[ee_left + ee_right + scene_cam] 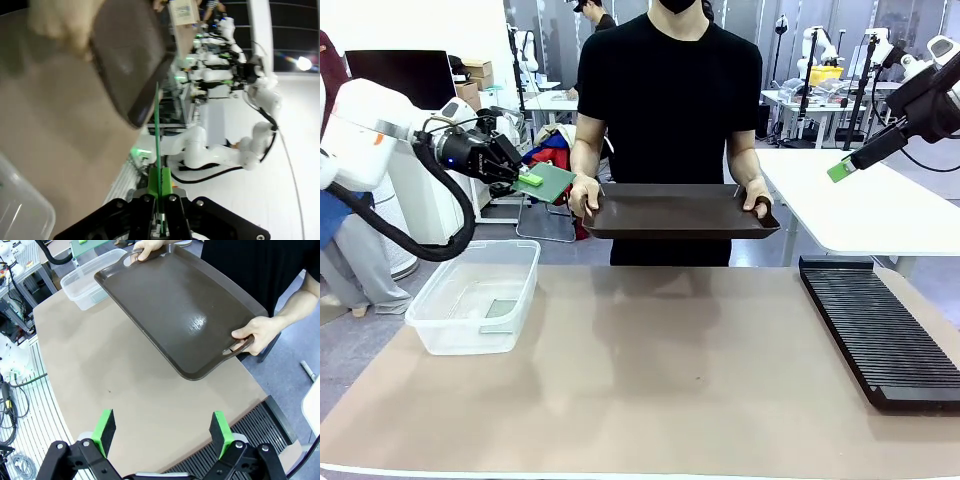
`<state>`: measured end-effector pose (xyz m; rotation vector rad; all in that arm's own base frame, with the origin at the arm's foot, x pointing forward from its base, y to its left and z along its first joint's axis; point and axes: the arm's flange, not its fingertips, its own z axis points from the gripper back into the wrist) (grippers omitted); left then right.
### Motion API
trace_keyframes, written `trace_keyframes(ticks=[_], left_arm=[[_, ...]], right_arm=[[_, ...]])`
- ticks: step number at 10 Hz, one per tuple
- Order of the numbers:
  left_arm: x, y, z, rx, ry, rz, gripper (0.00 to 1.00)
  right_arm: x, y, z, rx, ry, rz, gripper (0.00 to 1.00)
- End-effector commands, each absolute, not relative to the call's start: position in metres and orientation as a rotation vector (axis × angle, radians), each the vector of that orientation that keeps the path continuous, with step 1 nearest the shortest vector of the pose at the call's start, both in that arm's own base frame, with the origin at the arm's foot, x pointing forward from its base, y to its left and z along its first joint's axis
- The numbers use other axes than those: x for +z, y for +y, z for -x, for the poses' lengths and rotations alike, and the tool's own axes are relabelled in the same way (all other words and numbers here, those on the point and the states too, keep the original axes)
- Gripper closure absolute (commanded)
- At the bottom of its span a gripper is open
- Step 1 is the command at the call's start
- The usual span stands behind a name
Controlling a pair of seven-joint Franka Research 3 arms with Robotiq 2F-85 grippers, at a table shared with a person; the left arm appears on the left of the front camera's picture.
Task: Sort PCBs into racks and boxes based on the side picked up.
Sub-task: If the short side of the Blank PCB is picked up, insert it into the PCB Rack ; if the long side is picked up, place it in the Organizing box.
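Observation:
My left gripper (527, 181) is shut on one edge of a dark green PCB (550, 182), held in the air above the far end of the clear box (430, 322). In the left wrist view the PCB (157, 125) stands edge-on between the closed fingers (146, 210). A greyish board (501, 307) lies flat in the box. The black slotted rack (880, 325) lies at the table's right side. My right gripper (841, 168) hangs high at the right, and in its wrist view it (162, 427) is open with nothing between its pads.
A person at the far side holds a bare dark brown tray (675, 212) by both handles above the table's edge. A white table (860, 205) stands behind at the right. The box (90, 280) and tray (185, 305) are to the left of the right wrist.

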<state>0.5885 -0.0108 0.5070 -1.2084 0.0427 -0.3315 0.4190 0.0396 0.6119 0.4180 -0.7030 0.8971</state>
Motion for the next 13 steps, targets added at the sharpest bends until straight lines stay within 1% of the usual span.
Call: trace_keyframes(ticks=[1,2,4,7,9,10,12,13], left_arm=[[0.503,-0.004,-0.560,-0.303,-0.013,1.054,0.97],[0.500,0.007,-0.556,-0.265,-0.050,0.960,0.97],[0.487,0.023,-0.546,-0.184,-0.070,0.829,0.97],[0.446,0.044,-0.541,-0.063,-0.003,0.673,0.97],[0.422,0.054,-0.542,-0.026,0.007,0.607,0.97],[0.413,0.057,-0.546,-0.012,-0.022,0.578,0.97],[0.401,0.061,-0.557,-0.026,-0.020,0.600,0.97],[0.390,0.059,-0.562,-0.017,-0.012,0.580,0.97]], right_arm=[[0.611,0.040,-0.419,0.903,-0.708,-0.436,0.00],[0.611,0.040,-0.419,0.903,-0.708,-0.436,0.00],[0.611,0.040,-0.419,0.903,-0.708,-0.436,0.00],[0.611,0.040,-0.419,0.903,-0.708,-0.436,0.00],[0.611,0.040,-0.419,0.903,-0.708,-0.436,0.00],[0.611,0.040,-0.419,0.903,-0.708,-0.436,0.00],[0.611,0.040,-0.419,0.903,-0.708,-0.436,0.00],[0.611,0.040,-0.419,0.903,-0.708,-0.436,0.00]])
